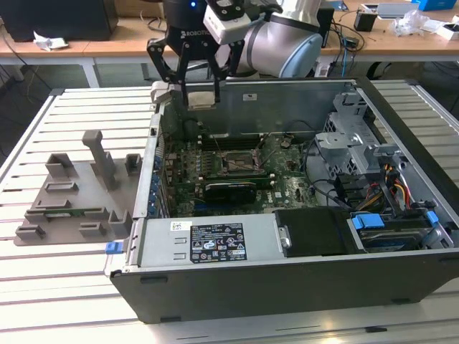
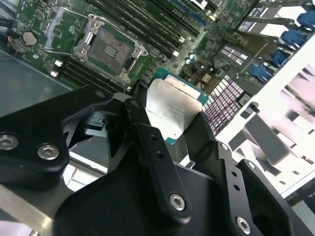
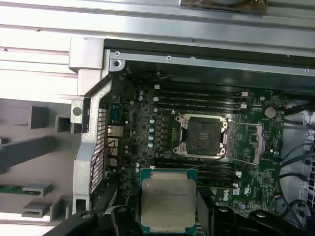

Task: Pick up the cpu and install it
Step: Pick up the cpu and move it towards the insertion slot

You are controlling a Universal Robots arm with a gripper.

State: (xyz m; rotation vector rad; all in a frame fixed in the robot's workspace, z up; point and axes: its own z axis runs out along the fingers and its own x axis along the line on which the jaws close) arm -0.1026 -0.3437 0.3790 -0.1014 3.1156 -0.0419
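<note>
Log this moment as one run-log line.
claw: shut on cpu | location: above open computer case | cpu socket: open, empty | install: not yet done

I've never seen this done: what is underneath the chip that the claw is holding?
The cpu, clamped in the gripper, hangs over the green motherboard; the open socket lies apart from it. The patch of board straight beneath is covered by the chip.
</note>
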